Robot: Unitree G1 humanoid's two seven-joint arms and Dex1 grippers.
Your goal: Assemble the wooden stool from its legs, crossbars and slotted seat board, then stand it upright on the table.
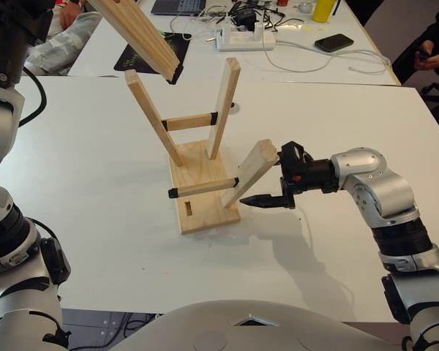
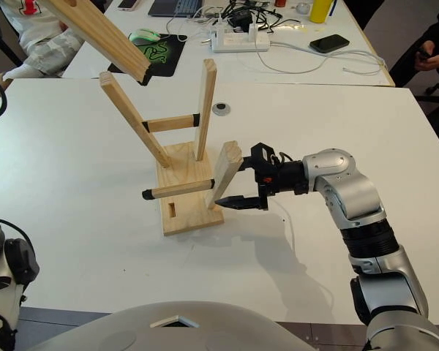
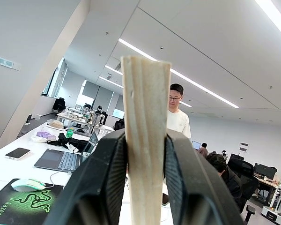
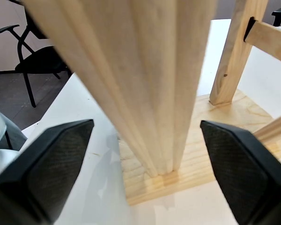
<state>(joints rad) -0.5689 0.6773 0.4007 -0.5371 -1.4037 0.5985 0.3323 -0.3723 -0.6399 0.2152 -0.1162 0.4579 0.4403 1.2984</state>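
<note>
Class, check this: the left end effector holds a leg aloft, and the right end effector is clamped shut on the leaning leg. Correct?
Not clamped: the right end effector stands open around the leaning leg, fingers clear of it, as the right wrist view shows.

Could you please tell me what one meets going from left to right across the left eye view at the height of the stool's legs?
In order: slanted leg → upright leg → leaning leg → right claw, open around it. The loose leg shut in the left claw overlaps, so it is left out.
</note>
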